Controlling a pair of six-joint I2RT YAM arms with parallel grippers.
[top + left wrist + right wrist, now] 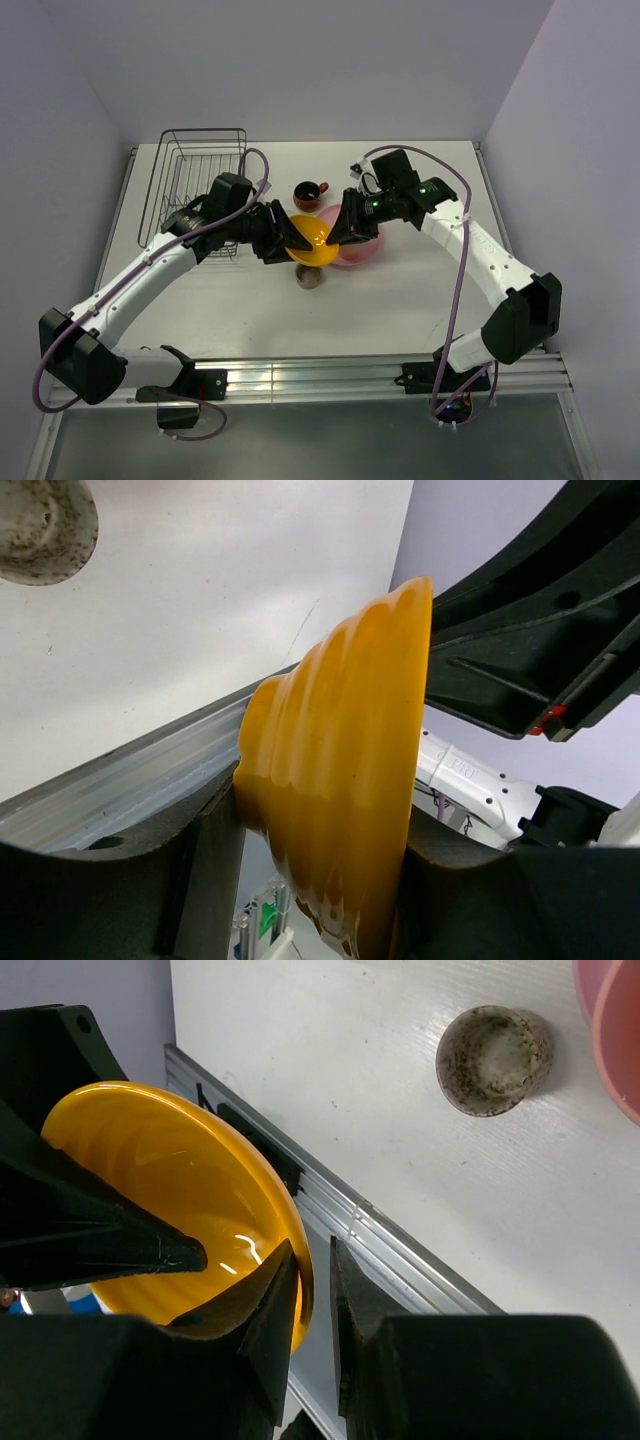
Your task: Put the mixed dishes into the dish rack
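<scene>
Dish rack (196,165): far left of the tabletop (400,300), well apart from the bowl.

Left claw (284,242): roughly half open and clamped on the orange-yellow bowl (306,233), one finger (200,880) against the ribbed outside, the other inside.

The bowl is tilted, clear of the tabletop, near the small grey-brown dish (311,279).

Right claw (336,236): jaws narrowly parted astride the opposite rim, a slit showing beside one finger (350,1310).

Pink plate (358,252): just right.

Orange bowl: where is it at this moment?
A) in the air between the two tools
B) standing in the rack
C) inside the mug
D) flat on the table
A: the bowl hangs tilted above the table, with the left tool and right tool at opposite edges.
</scene>
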